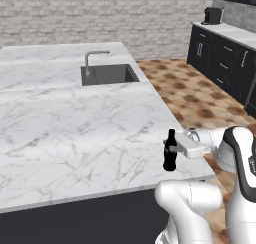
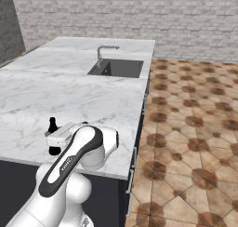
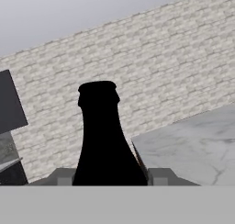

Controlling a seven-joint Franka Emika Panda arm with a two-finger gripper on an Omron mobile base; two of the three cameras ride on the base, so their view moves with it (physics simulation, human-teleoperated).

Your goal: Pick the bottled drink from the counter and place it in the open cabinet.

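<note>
Where the worktop (image 1: pixel 75 133) ends at its near edge, the bottled drink (image 1: pixel 170 152) is held up off the surface, neck up, the pincer (image 1: pixel 176 149) reaching in sideways, fingers clamped against its body.

The small black narrow-necked bottle (image 1: pixel 170 151) is held upright, clear of the large white grey-veined marble desk (image 1: pixel 75 123), at its near right corner, in the lower right of the left base view. The end effector (image 1: pixel 176 148) reaches in from the right with a finger (image 3: pixel 158 176) on either side of the bottle. The inset dark sink (image 1: pixel 109 74) lies in the desk's far half, upper centre of the frame, with the steel faucet (image 1: pixel 92 59) at its left rim. The patterned tile floor (image 1: pixel 187 93) runs right of the desk; base cabinets (image 1: pixel 222 60) stand along the upper right.
</note>
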